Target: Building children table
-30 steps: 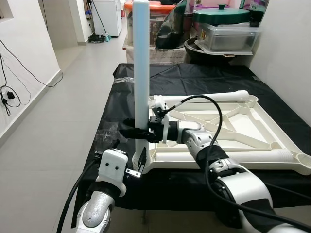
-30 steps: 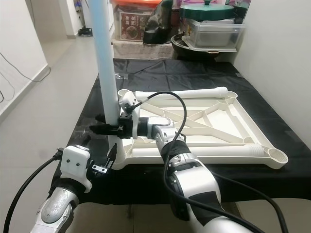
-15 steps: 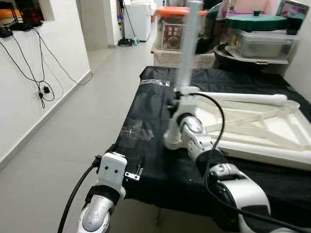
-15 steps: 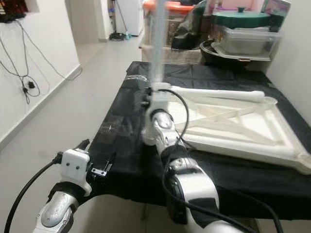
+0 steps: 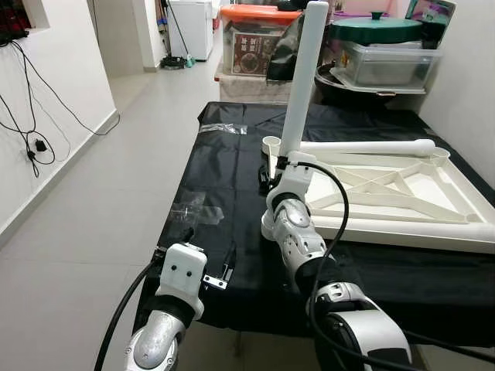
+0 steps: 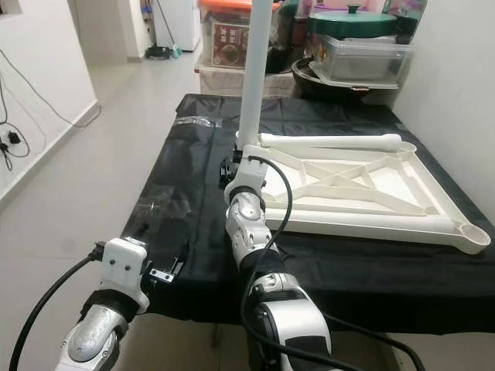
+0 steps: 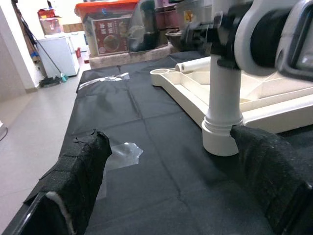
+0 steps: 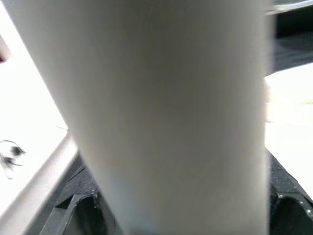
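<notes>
Leg (image 7: 222, 98) base meets corner socket in left wrist view.

Your right arm reaches forward and up the middle, its pincer (image 5: 272, 174) apparently clamped around the upright white tube, though the fingers are mostly hidden. Your left arm is bent low at near left, its pincer (image 5: 209, 259) spread wide, holding nothing.

A desk (image 5: 224, 185) draped in black cloth carries an upturned white plastic tabletop (image 5: 402, 193), a loose white leg (image 5: 363, 147) lying along its far edge, and another white leg (image 5: 298, 85) standing upright in the near corner. A clear plastic wrapper (image 5: 189, 210) lies flat on the cloth, near the desk's left edge.
</notes>
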`<state>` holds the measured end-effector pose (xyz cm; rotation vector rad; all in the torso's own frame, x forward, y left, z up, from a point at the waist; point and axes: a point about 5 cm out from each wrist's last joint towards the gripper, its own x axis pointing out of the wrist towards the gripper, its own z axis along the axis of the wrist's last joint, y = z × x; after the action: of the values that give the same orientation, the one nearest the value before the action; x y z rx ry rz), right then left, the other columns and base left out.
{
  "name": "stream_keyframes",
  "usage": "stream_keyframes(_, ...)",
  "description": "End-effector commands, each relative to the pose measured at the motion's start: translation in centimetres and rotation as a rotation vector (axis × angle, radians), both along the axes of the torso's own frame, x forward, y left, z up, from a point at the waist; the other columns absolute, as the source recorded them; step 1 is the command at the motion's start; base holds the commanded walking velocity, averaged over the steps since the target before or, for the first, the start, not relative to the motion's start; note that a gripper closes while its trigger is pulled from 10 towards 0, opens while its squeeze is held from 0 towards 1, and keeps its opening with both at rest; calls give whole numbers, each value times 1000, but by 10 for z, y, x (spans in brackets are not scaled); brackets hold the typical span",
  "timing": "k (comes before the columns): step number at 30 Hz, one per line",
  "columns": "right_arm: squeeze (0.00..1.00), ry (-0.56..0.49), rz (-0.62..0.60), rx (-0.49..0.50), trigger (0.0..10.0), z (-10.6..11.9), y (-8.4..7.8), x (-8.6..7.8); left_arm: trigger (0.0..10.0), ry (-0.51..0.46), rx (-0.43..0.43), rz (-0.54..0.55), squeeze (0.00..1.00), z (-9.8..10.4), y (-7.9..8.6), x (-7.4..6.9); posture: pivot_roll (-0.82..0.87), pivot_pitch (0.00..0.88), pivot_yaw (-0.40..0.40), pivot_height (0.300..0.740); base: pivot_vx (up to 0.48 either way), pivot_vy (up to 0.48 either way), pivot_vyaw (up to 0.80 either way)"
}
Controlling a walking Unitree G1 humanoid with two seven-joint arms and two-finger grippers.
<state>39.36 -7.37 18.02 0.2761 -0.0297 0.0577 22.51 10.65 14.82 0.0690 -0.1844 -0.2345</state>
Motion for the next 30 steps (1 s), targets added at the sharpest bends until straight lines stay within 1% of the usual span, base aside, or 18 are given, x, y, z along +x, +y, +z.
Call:
stream_keyframes(1, 0, -32, 135, 58, 10000, 8, 11, 1, 10000, -6, -4, 8, 0, 1, 1, 1, -10, 0, -38, 740, 0, 0, 0)
stream_keyframes(4, 0, -41, 186, 83, 10000, 9, 14, 1, 10000, -6, -4, 9, 0, 1, 2, 1, -10, 0, -38, 740, 0, 0, 0)
stream_keyframes(6, 0, -77, 425, 90, 10000, 16, 21, 0, 10000, -8, -2, 7, 0, 1, 2, 1, -6, 0, -43, 740, 0, 0, 0)
stream_keyframes(7, 0, -77, 425, 90, 10000, 16, 21, 0, 10000, -8, -2, 7, 0, 1, 2, 1, -6, 0, -43, 740, 0, 0, 0)
stream_keyframes(8, 0, -88, 587, 63, 10000, 17, 24, -2, 10000, -9, -1, 6, 0, 2, 2, 2, -6, 0, -40, 740, 0, 0, 0)
stream_keyframes(9, 0, -88, 587, 63, 10000, 17, 24, -2, 10000, -9, -1, 6, 0, 2, 2, 2, -6, 0, -40, 740, 0, 0, 0)
stream_keyframes(11, 0, -80, 844, -5, 10000, 18, 23, -6, 10000, -12, 1, 5, 0, 2, 2, 3, -3, 0, -45, 740, 0, 0, 0)
stream_keyframes(12, 0, -80, 844, -5, 10000, 18, 23, -6, 10000, -12, 1, 5, 0, 2, 2, 3, -3, 0, -45, 740, 0, 0, 0)
stream_keyframes(13, 0, -78, 984, -33, 10000, 19, 22, -10, 10000, -14, 3, 4, 0, 3, 2, 4, 4, 0, -49, 740, 0, 0, 0)
stream_keyframes(15, 0, -78, 984, -33, 10000, 19, 22, -10, 10000, -14, 3, 4, 0, 3, 2, 4, 4, 0, -49, 740, 0, 0, 0)
stream_keyframes(16, 0, -75, 1099, -62, 10000, 20, 22, -14, 10000, -17, 5, 5, 0, 3, 2, 4, 38, 0, -62, 740, 0, 0, 0)
stream_keyframes(17, 0, -75, 1099, -62, 10000, 20, 22, -14, 10000, -17, 5, 5, 0, 3, 2, 4, 38, 0, -62, 740, 0, 0, 0)
stream_keyframes(18, 0, -69, 1288, -121, 10000, 20, 24, -20, 10000, -23, 16, 13, 0, 4, 5, 5, 45, 0, -70, 740, 0, 0, 0)
stream_keyframes(22, 0, -64, 1361, -127, 10000, 21, 27, -23, 10000, -26, 20, 20, 0, 5, 8, 6, 45, 0, -70, 740, 0, 0, 0)
stream_keyframes(23, 0, -58, 1374, -124, 4157, 21, 29, -23, 10000, -26, 21, 21, 0, 5, 8, 6, 45, 0, -70, 740, 0, 0, 0)
stream_keyframes(24, 0, -45, 1391, -124, 0, 20, 30, -24, 10000, -25, 19, 20, 0, 5, 8, 6, 46, 0, -67, 740, 0, 0, 0)
stream_keyframes(25, 0, -49, 1391, -146, 0, 18, 31, -25, 10000, -24, 18, 18, 0, 4, 7, 6, 46, 0, -67, 740, 0, 0, 0)
stream_keyframes(30, 0, -54, 1354, -145, 0, 15, 30, -24, 10000, -21, 14, 8, 0, 3, 4, 6, 45, 0, -67, 740, 0, 0, 0)
